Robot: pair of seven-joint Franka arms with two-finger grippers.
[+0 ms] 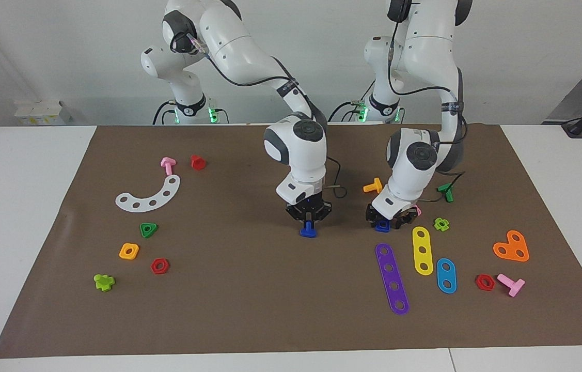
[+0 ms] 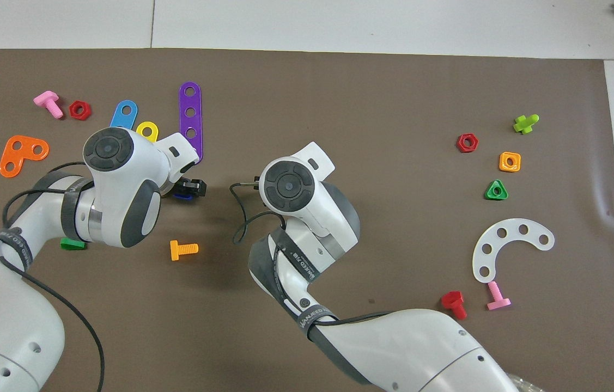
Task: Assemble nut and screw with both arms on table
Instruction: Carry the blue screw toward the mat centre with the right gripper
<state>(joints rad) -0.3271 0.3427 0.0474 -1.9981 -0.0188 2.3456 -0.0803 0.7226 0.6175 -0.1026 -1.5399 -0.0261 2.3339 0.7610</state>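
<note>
With your right gripper (image 1: 309,221) shut on the blue screw (image 1: 308,230) at mid-surface and your left gripper (image 1: 387,221) closing around the blue nut (image 1: 382,226) beside the purple strip (image 1: 392,279), only the screw is grasped: next, lift and align stem with hole.

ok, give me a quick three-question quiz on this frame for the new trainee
1. True or false: the small dark-blue plastic bolt has its stem between the fingers of the right gripper.
2. Which piece lies closest to the small dark-blue square plastic nut at the left gripper? A) purple four-hole plastic strip B) orange square nut C) green triangular nut
3. Fill in: the white curved plastic strip has ___ holes.
Key: 1 true; 2 A; 3 five.
</note>
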